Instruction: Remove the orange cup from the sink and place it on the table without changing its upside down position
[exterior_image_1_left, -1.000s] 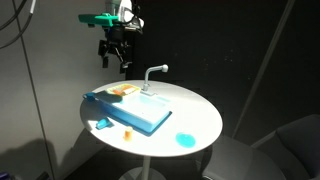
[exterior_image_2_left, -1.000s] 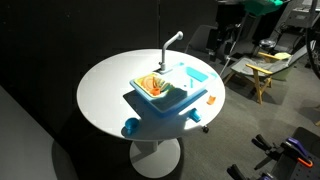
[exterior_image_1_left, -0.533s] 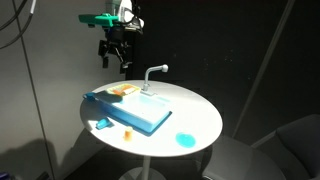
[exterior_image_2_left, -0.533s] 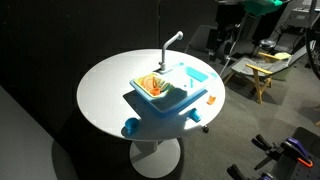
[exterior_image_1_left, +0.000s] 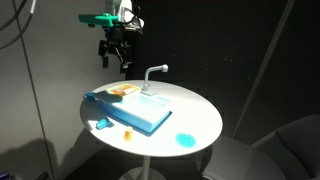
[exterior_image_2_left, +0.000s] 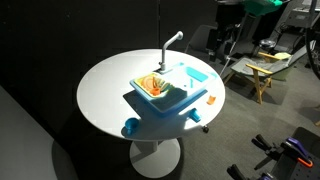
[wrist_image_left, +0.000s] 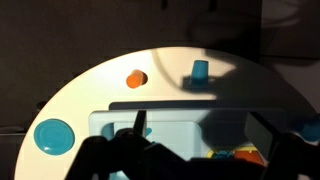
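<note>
The tiny orange cup (exterior_image_1_left: 127, 131) stands on the white round table (exterior_image_1_left: 190, 112), beside the light blue sink (exterior_image_1_left: 140, 112) and not in it. It also shows in the other exterior view (exterior_image_2_left: 211, 99) and in the wrist view (wrist_image_left: 135, 77). The sink (exterior_image_2_left: 170, 100) has a thin white faucet (exterior_image_2_left: 172, 41). Its basin holds orange and tan items (exterior_image_2_left: 153, 86). My gripper (exterior_image_1_left: 122, 64) hangs high above the table's far edge, open and empty. In the wrist view its dark fingers (wrist_image_left: 200, 130) frame the sink (wrist_image_left: 165, 125) from above.
A round blue dish (exterior_image_1_left: 185, 139) and a small blue cup (exterior_image_1_left: 103, 124) lie on the table near the sink; both show in the wrist view, dish (wrist_image_left: 52, 136) and cup (wrist_image_left: 199, 71). A chair with wooden legs (exterior_image_2_left: 262, 68) is on the floor beyond the table.
</note>
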